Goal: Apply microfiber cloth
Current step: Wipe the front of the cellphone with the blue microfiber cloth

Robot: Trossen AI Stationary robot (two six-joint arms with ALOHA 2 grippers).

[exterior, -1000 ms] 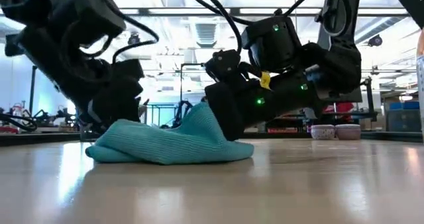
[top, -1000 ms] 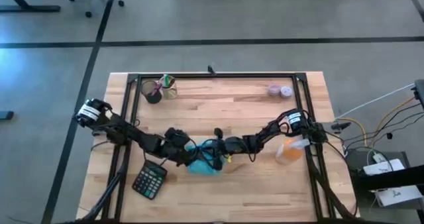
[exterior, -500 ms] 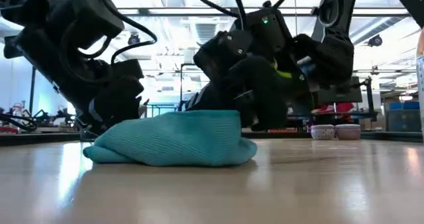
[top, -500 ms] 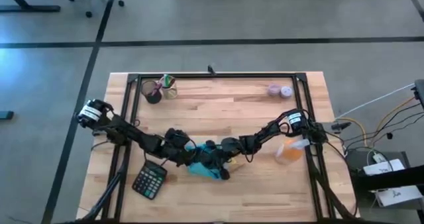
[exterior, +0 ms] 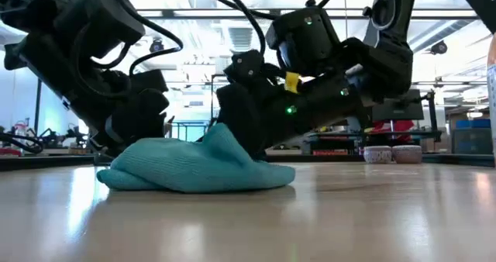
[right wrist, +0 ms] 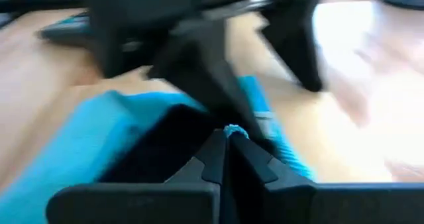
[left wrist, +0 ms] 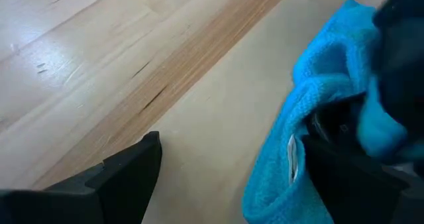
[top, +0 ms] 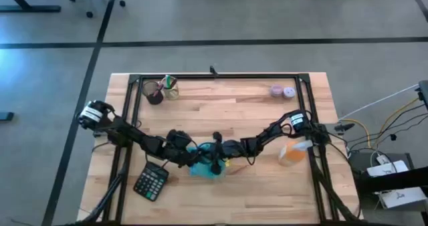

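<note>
Near the front middle of the light wooden plank counter [top: 221, 112], the soft turquoise microfiber cloth [top: 202, 164] lies bunched between both arms. The right tool [right wrist: 224, 148] has its two dark fingers pressed together on a small fold of the cloth, a tuft of blue showing at their tips, and in the low view that pinch lifts the fabric into a peak [exterior: 221, 134] while the rest sags on the wood. The left tool [top: 182, 154] sits at the cloth's other side; its fingers [left wrist: 126, 174] stand wide apart, one on bare wood and the other against the fabric, gripping nothing. The step in hand looks like spreading or dragging the cloth across the surface. To do it well, the right tool should keep a firm pinch and move low and level, so the fabric trails flat rather than rolling under itself; the left tool would help by pinning or taking the opposite edge before any pull. The cloth looks thick, ribbed and limp, folded over in irregular creases with a small white tag [left wrist: 292, 159] at one hem, so it will likely slump and bunch if released. The black calculator [top: 151, 182] lies just beside it, worth avoiding.
</note>
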